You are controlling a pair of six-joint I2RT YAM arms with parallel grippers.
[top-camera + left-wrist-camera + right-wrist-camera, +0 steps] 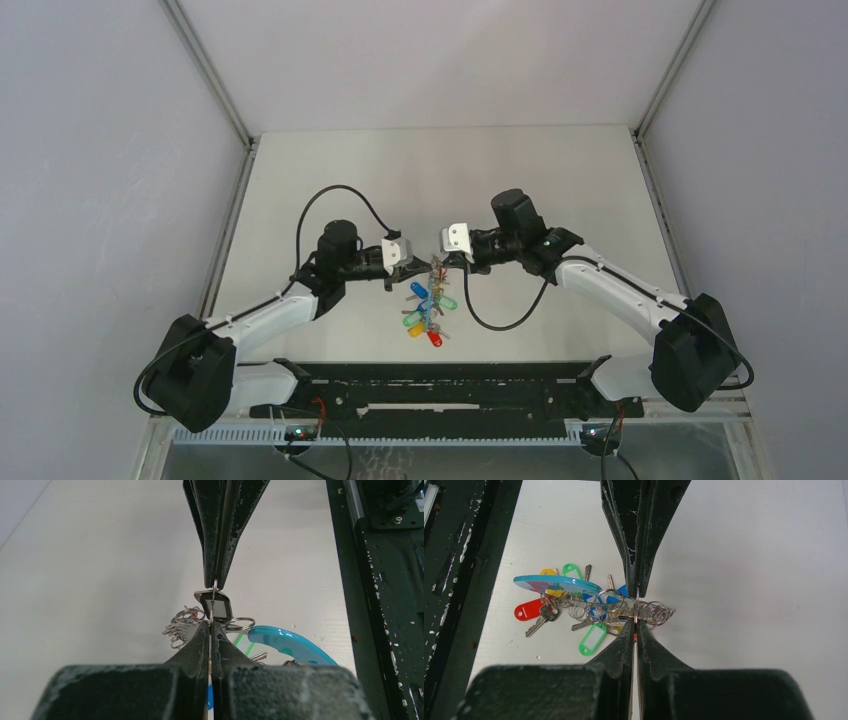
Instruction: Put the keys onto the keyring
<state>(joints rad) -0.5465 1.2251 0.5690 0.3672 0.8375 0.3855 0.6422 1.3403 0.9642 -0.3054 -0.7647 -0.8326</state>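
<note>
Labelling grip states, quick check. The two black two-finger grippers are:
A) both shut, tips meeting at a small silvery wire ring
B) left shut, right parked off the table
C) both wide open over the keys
A: both wrist views show the left gripper and right gripper closed tip to tip on the small silvery wire ring, by the bunch of colour-tagged keys.

Top view: left arm (262, 315) is extended from its base at 7 o'clock toward the table centre; right arm (620, 290) is extended from 5 o'clock likewise. Both wrists are held level. Left gripper (426, 270) is pointed to 3 o'clock and right gripper (442, 264) to 9 o'clock, so they are set tip to tip, nearly touching. On both grippers the jaws are seen fully closed. One small wire ring (213, 602) is pinched by both pairs of tips.
</note>
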